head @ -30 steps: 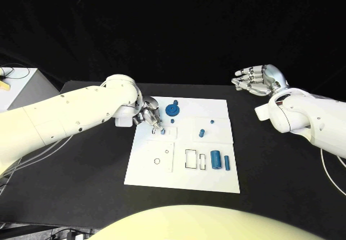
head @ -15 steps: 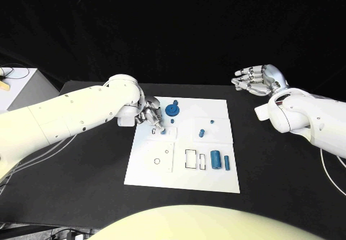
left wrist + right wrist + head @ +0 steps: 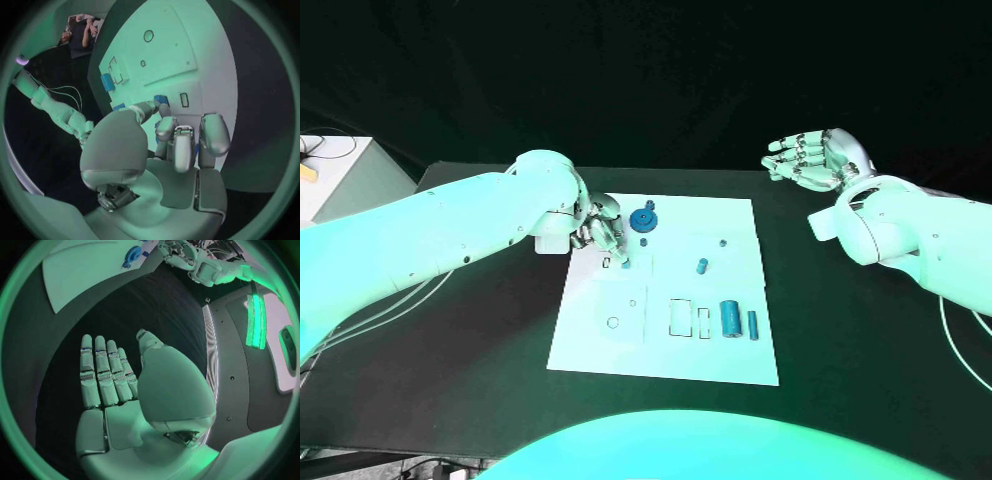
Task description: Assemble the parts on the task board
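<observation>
Black table [image 3: 473, 340], task board [image 3: 661, 350] unmoved; left hand [image 3: 599, 226] at the same height (fingers curled, empty); right hand [image 3: 808, 158] spread.

The right hand [image 3: 128, 390] rises through the middle of the right wrist view with its palm open and its fingers [image 3: 103, 372] stretched out straight, lying side by side, the thumb [image 3: 150, 347] set a little apart from them. It holds nothing and hangs over the black tabletop [image 3: 156, 305]. Well beyond the fingertips lies the white task board [image 3: 81, 270], seen at a slant. A blue gear-shaped part [image 3: 132, 253] stands near the board's far corner. Just beside that corner is the left hand [image 3: 181, 252], its fingers bent down toward the board, with its white arm [image 3: 219, 270] trailing away behind it.
</observation>
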Motion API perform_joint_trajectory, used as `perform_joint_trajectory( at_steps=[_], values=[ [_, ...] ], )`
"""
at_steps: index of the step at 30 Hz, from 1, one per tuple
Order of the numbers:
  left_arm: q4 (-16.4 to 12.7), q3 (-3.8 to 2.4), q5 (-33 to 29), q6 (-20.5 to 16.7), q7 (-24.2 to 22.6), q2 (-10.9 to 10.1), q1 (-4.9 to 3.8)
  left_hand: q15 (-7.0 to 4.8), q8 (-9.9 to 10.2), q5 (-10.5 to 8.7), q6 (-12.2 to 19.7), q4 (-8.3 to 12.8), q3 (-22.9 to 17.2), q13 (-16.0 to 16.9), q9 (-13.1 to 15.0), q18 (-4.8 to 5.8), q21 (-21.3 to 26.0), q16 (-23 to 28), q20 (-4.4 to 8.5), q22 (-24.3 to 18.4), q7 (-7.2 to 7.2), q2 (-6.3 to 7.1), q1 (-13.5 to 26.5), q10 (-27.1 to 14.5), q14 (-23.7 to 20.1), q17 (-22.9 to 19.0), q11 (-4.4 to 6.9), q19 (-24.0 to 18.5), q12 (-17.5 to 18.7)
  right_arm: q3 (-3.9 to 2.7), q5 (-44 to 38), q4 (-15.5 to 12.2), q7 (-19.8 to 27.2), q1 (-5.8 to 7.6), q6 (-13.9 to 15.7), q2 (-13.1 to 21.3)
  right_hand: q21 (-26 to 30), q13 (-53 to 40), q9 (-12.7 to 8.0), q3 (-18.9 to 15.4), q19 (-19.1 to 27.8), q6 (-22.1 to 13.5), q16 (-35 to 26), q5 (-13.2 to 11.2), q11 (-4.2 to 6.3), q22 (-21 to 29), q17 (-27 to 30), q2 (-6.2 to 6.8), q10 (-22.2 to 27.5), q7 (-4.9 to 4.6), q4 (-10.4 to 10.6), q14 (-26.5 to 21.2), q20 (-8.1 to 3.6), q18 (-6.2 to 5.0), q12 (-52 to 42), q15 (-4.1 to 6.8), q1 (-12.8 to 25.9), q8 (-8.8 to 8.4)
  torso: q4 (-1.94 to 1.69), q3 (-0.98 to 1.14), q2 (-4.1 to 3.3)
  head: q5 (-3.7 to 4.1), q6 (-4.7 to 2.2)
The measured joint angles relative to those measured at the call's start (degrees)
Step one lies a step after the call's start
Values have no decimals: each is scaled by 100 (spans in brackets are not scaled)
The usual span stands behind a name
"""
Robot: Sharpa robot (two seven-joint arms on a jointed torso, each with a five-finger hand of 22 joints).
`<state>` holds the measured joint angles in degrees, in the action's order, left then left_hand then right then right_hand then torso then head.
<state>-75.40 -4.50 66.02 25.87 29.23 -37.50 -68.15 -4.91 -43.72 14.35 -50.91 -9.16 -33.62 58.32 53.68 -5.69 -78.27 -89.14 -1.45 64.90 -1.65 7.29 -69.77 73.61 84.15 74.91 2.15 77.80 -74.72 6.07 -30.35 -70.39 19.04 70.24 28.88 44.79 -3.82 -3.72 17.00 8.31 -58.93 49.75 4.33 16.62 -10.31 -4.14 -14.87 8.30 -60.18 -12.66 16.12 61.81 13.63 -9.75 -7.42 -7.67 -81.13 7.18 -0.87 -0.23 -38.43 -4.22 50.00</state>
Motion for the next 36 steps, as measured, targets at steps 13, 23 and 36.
perform_joint_trajectory(
  at_steps=[13,23,36],
  values=[
    [-30,1,-47,-12,-4,-39,15,0,0,0,2,40,-71,-8,5,0,0,0,0,3,-18,-6,-6,0,0,0,0,0,0,0,0,0,0,0,0,1,0,0,0,0,0,0,0,0,0,0,0,0,0,0,0,0,0,0,0,0,0,0,-4,-1,5,7,0],
    [-43,-59,-87,-45,7,-54,51,0,0,-2,22,23,-88,-8,10,0,0,0,0,2,-39,-37,-37,0,0,0,-1,0,0,0,0,0,0,0,-1,0,0,0,1,0,0,0,0,0,0,0,-1,0,0,0,0,0,0,0,0,0,0,0,-3,3,5,14,0],
    [-23,-196,-134,-81,26,-54,93,0,0,-6,16,16,-95,-8,9,0,0,0,0,1,-36,-53,-53,0,0,0,-1,0,0,0,-1,-3,0,0,-1,5,0,0,1,0,0,0,0,0,0,-1,-1,0,0,0,0,0,0,0,0,0,0,0,-2,3,2,31,0]
  ],
)
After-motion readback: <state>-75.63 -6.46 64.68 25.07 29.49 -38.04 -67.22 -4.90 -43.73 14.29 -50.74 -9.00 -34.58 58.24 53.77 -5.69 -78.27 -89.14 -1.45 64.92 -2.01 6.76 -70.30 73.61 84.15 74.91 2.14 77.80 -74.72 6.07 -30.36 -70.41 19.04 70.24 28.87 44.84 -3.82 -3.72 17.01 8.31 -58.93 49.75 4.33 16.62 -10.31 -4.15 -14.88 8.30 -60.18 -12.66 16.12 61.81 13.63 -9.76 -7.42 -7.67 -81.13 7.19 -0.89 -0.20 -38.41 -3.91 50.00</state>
